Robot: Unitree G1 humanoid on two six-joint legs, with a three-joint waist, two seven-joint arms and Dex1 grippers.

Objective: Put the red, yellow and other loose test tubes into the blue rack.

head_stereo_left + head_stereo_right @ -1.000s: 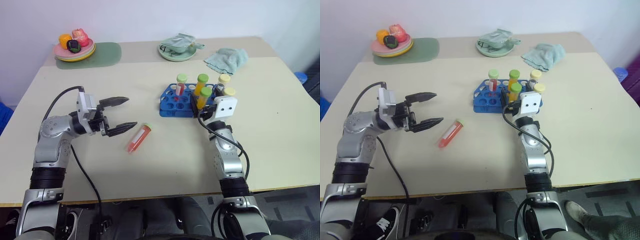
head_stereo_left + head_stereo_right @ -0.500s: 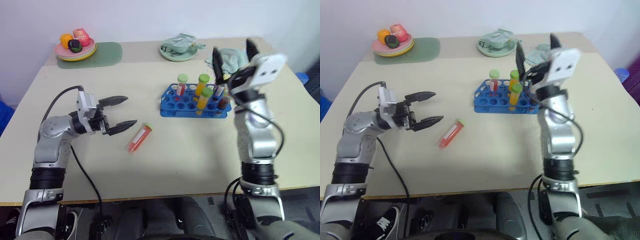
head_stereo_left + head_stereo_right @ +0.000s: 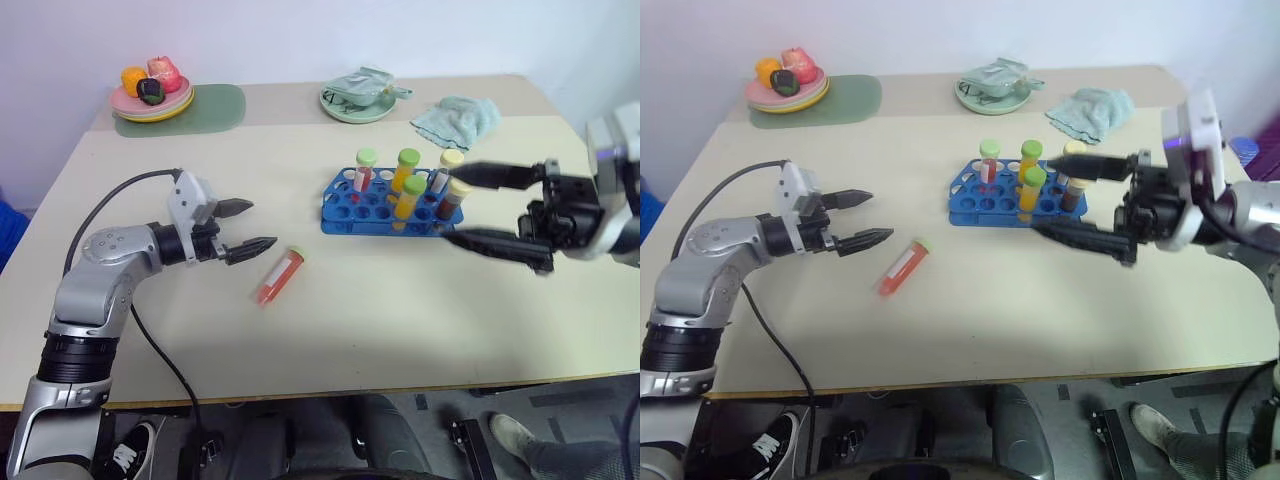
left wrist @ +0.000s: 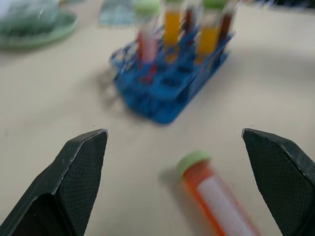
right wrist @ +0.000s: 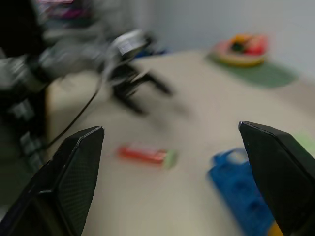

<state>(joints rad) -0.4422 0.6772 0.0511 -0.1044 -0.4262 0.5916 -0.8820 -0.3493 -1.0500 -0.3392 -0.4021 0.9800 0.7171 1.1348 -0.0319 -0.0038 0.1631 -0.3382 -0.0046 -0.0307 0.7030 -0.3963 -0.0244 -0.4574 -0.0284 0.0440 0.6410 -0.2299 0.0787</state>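
Observation:
One loose test tube (image 3: 279, 277), orange-red with a green cap, lies flat on the table left of the blue rack (image 3: 352, 212). Several capped tubes stand upright in the rack, with red, orange and dark liquid. My left gripper (image 3: 260, 226) is open just left of the lying tube, pointing at it, fingers apart from it. In the left wrist view the tube (image 4: 216, 196) lies between the open fingers (image 4: 81, 162), with the rack (image 4: 167, 93) beyond. My right gripper (image 3: 452, 203) hangs open and empty above the table by the rack's right end, pointing left.
A pink plate of toy food (image 3: 150, 95) on a green mat (image 3: 215, 105) sits far left. A pale green dish (image 3: 355, 102) and a teal cloth (image 3: 455, 118) lie behind the rack. The table's front edge (image 3: 330, 392) is near.
My right arm has lifted away from the rack's right end, swung up and back to the right, and now points left. My left gripper has tipped down toward the lying tube.

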